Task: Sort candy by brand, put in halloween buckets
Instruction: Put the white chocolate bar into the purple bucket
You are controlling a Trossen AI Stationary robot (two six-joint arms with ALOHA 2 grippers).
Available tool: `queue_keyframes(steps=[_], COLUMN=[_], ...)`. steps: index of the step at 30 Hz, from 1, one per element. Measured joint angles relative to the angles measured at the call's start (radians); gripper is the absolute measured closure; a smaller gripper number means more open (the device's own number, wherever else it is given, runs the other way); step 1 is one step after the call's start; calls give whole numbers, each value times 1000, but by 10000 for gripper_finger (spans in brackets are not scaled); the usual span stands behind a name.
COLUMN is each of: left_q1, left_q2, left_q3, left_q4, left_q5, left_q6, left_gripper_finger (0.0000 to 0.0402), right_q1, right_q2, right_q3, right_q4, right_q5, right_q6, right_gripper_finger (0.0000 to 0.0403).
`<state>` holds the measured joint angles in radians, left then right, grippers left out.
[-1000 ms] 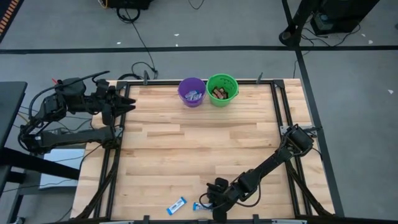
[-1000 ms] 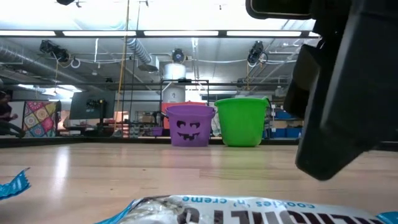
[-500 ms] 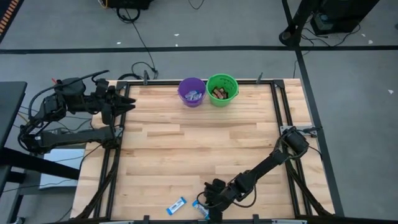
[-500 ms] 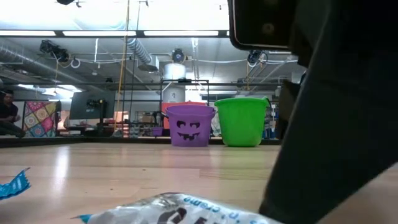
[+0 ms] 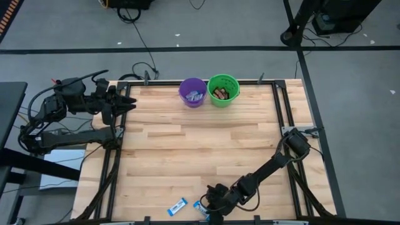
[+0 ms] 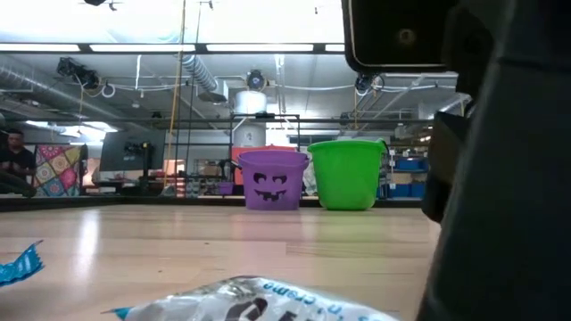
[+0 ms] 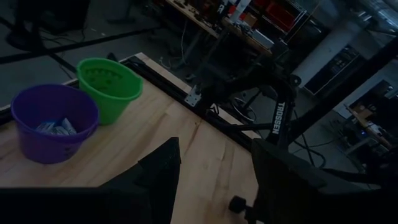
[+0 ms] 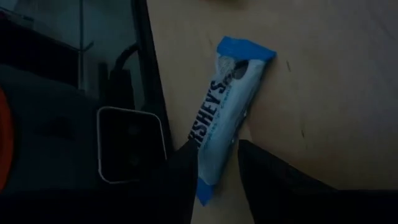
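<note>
A: Risk from here?

B: Mostly a slip. Between the right gripper's still open fingers: only one end of the bar (image 8: 227, 99), with the rest lying flat on the table (image 5: 187, 156) ahead of the fingers. Likely to droop or twist out on the lift, given so short a hold on a slick wrapper.

A: Anything else?

B: A long carry. Far across the table from that gripper: the purple bucket (image 6: 272, 183) and the green bucket (image 6: 346, 178), standing side by side and touching or nearly so. Easy to drop into the wrong one. By the look of the wrappers already inside, blue-and-white belongs in purple. Also close to the table's near edge here, so a fumble could mean a bar on the floor.

A: Seen in one view and not another?

B: In the right wrist view alone, the bar's end between the fingers. From above, hidden under the gripper. From above, the bucket contents and a second bar (image 5: 178, 207), just beside the gripper on its left. At table height, only the bucket faces, the wrapper up close and the dark arm blocking the right side.

A: And the left gripper (image 7: 216, 149)?

B: Waiting with fingers apart and empty, well away at the far left corner.
</note>
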<state>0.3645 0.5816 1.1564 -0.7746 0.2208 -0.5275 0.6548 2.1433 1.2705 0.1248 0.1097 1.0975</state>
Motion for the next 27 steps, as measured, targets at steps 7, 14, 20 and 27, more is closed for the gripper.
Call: queue_keyframes(steps=[7, 14, 20, 27], left_q1=[0, 0, 0, 0], left_q2=[0, 0, 0, 0], left_q3=[0, 0, 0, 0], left_q4=[0, 17, 31, 30], left_q5=[-1, -5, -28, -30], left_q6=[2, 5, 22, 20], left_gripper_finger=[199, 199, 199, 199], right_q1=[7, 13, 13, 11], right_q2=[0, 0, 12, 50], right_q3=[0, 0, 0, 34], right_q4=[19, -6, 14, 38], right_q5=[0, -25, -33, -58], right_q6=[11, 9, 14, 12], right_gripper_finger=[279, 279, 286, 376])
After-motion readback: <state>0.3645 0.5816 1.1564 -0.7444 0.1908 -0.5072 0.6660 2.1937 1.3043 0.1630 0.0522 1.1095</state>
